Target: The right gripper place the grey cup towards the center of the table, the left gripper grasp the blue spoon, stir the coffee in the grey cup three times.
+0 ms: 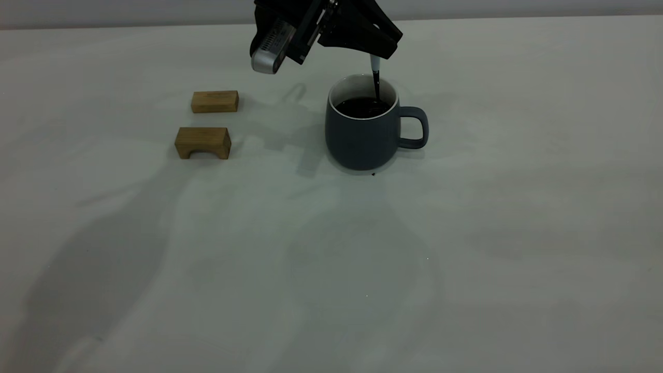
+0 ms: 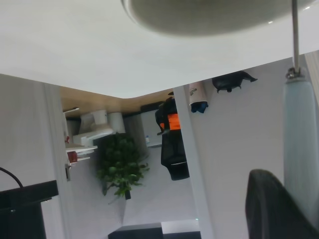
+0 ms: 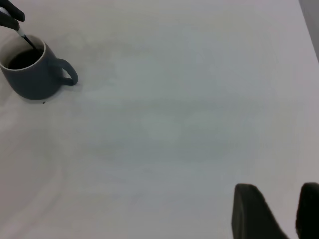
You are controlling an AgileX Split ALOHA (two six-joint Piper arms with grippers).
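Tabletop (image 1: 331, 269): lying bare nearest the camera, two wooden blocks (image 1: 207, 122) sitting left of centre.
Cup (image 1: 362, 137): standing upright near the middle, handle pointing right, coffee (image 1: 362, 107) filling it fairly high.
Spoon (image 1: 375, 77): hanging near-vertical, bowl dipping into the coffee.
Left hand (image 1: 380, 49): hovering over the cup, fingers pinching the spoon's handle.
Right hand (image 3: 279, 209): parked well away — fingers parted, gripping nothing.
Risk: a wide stir is likely knocking the rim — slopping coffee or twisting the spoon loose.

1. The grey cup (image 1: 362, 137) stands on the bench (image 1: 466, 233), near its middle, handle to the right.
2. The coffee (image 1: 362, 108) lies in the cup.
3. The blue spoon (image 1: 375, 77) dips into the coffee from above.
4. Two wooden blocks (image 1: 214, 101) (image 1: 203, 142) sit left of the cup, one behind the other.
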